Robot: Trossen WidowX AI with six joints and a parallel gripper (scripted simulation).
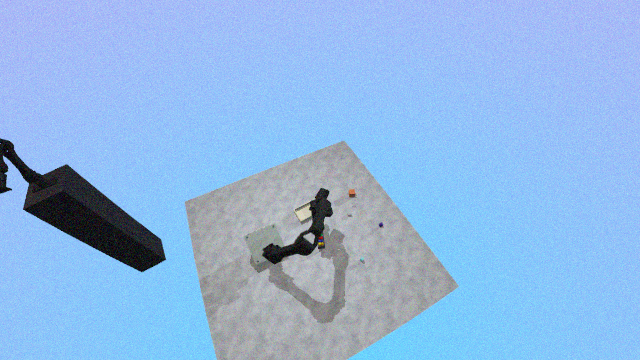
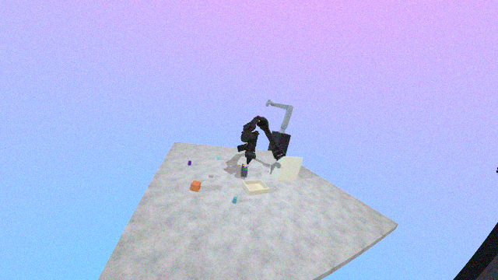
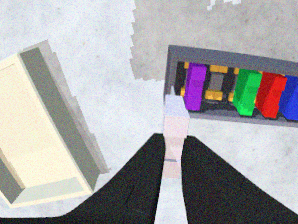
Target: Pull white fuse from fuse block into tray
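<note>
My gripper (image 3: 172,144) (image 2: 249,162) is shut on the white fuse (image 3: 176,124), which hangs below the fingertips, out of its slot. In the wrist view they appear at the near left end of the fuse block (image 3: 225,54) (image 2: 244,173), overlapping its corner; the fuse's height over it is hard to tell. The block holds a purple fuse (image 3: 195,87), an empty slot, then a green fuse (image 3: 248,92), a red fuse (image 3: 271,95) and a blue fuse (image 3: 291,100). The cream tray (image 3: 54,115) (image 2: 258,191) (image 1: 303,214) is left in the wrist view, empty where visible. The arm hides the fingertips in the top view.
An orange cube (image 1: 352,193) (image 2: 195,186), a small purple object (image 1: 381,225) (image 2: 189,162) and a teal object (image 2: 235,200) lie on the table. A pale box (image 1: 262,240) (image 2: 289,169) stands near the arm's base. A dark pedestal (image 2: 279,141) with another arm stands beyond.
</note>
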